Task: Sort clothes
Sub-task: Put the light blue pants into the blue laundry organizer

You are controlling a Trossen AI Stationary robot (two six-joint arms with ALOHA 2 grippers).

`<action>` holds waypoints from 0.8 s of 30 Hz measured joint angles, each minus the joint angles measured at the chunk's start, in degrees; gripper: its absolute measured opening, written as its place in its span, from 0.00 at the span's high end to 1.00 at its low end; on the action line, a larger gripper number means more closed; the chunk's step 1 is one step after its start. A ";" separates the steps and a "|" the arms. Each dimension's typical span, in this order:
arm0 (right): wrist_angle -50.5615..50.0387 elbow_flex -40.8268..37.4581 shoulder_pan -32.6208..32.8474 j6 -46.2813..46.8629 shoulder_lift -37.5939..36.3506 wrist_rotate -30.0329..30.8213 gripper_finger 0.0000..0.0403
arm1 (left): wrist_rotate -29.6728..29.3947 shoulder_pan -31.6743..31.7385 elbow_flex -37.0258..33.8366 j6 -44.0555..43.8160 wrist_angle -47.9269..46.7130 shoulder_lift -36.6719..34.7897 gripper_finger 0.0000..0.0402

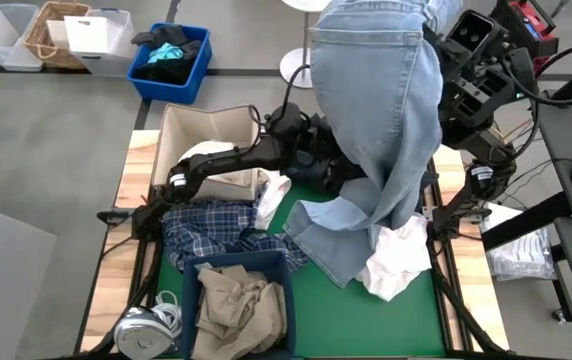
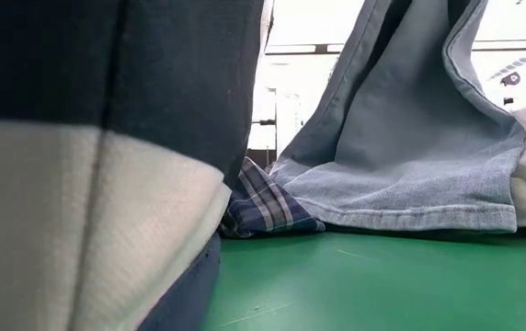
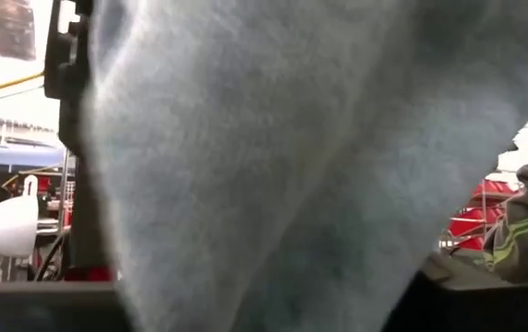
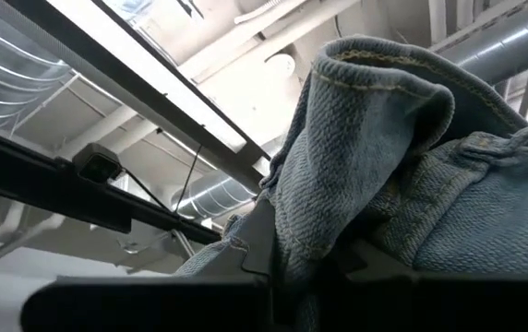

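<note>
High view, right hand gripping jeans, hanging lengthwise, legs apparently trailing onto table.

This is a robotics lab or workshop with an industrial shell. The right wrist view looks up at a bare ceiling with exposed silver ducts, long beams and a mounted camera. In the high view a green-topped desk with wooden edges stands on grey flooring, dark arms bolted to it and cables trailing at 3 o'clock. Storage bins sit at 11 o'clock: a blue crate, a wicker basket and clear tubs. Red racking shows beyond the desk.
</note>
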 joint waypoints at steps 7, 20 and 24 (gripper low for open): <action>0.03 0.00 0.00 0.07 -0.64 0.05 0.92 | 1.87 -0.19 0.63 -4.86 0.44 -0.23 0.97; -9.05 0.07 0.00 -8.10 -6.09 -1.33 0.93 | 1.83 -0.34 0.57 -0.77 -4.01 -12.33 1.00; -16.09 0.04 0.00 -13.75 -8.75 0.53 0.93 | -2.45 -1.11 0.57 7.23 -14.61 -17.21 1.00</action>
